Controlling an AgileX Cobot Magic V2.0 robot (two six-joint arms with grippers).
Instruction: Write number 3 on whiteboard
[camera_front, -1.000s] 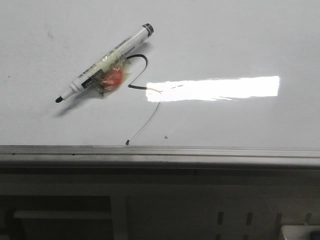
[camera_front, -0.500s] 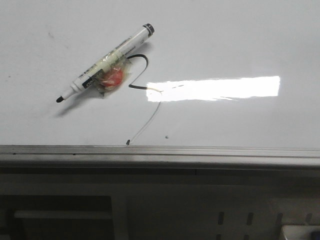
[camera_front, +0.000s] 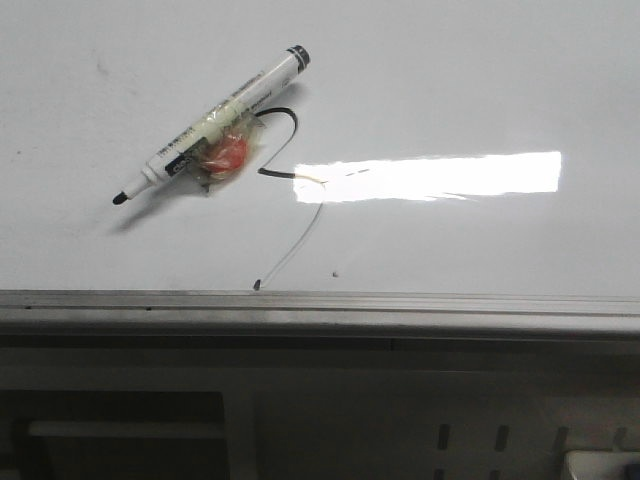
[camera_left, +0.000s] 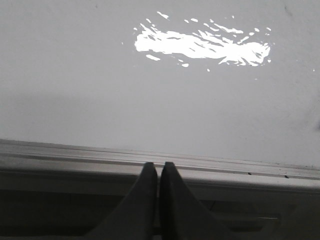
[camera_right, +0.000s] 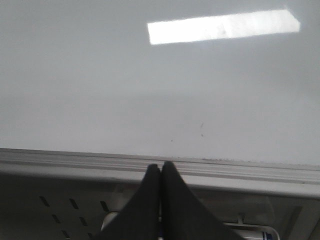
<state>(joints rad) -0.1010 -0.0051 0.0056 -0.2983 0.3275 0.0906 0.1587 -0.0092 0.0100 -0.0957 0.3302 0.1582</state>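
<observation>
The number 3 (camera_front: 285, 190) sits left of centre on the whiteboard (camera_front: 480, 80), its faint tail running toward seven o'clock to a dot by the near rail. At its ten o'clock lies a marker (camera_front: 210, 125), uncapped, released. We judge the writing finished; what remains is keeping clear without smudging. Only the front view shows the stroke. The wrist views show the left hand (camera_left: 158, 172) and right hand (camera_right: 161, 172) closed, empty, off the rail.

An uncapped white marker (camera_front: 210, 126) lies slantwise, with a red-orange taped lump (camera_front: 226, 155) stuck to its barrel.
</observation>
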